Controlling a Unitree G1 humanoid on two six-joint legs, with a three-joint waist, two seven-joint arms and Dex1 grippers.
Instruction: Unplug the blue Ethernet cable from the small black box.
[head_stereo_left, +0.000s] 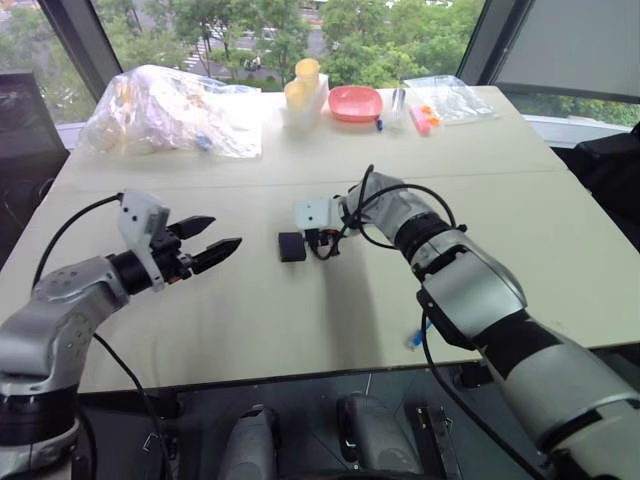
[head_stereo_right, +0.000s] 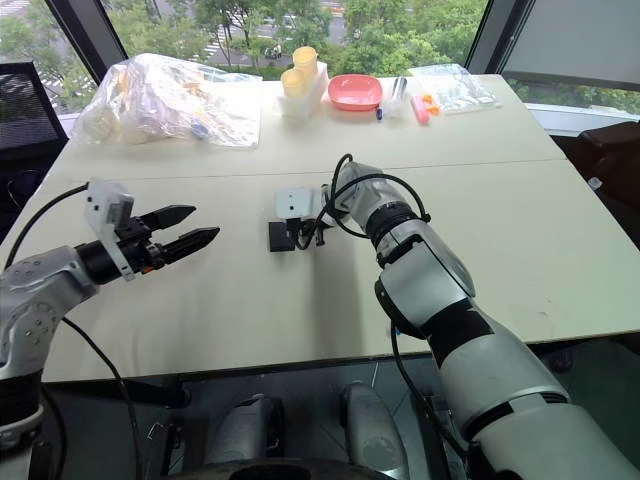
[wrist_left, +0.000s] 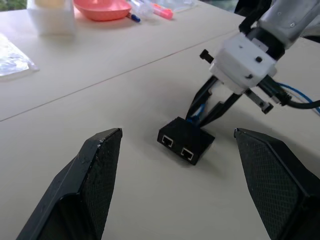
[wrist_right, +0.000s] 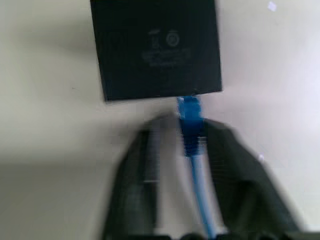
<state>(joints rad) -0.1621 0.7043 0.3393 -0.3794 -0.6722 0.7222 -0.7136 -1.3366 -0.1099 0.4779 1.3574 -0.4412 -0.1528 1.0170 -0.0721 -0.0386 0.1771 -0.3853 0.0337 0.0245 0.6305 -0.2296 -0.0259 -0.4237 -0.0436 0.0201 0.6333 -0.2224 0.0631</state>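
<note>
Blue Ethernet cable (wrist_right: 190, 117) still plugged into small black box (wrist_left: 186, 141) mid-table. Right gripper (wrist_right: 180, 142) looks pinched on the plug, blurry though. Left gripper (wrist_left: 187, 187) gapes wide, nearby. Nothing pins box: pull may drag it.

left gripper (head_stereo_left: 212, 249) wide apart, near level — right gripper (wrist_right: 180, 145) angled downward, fingers drawn together
</note>
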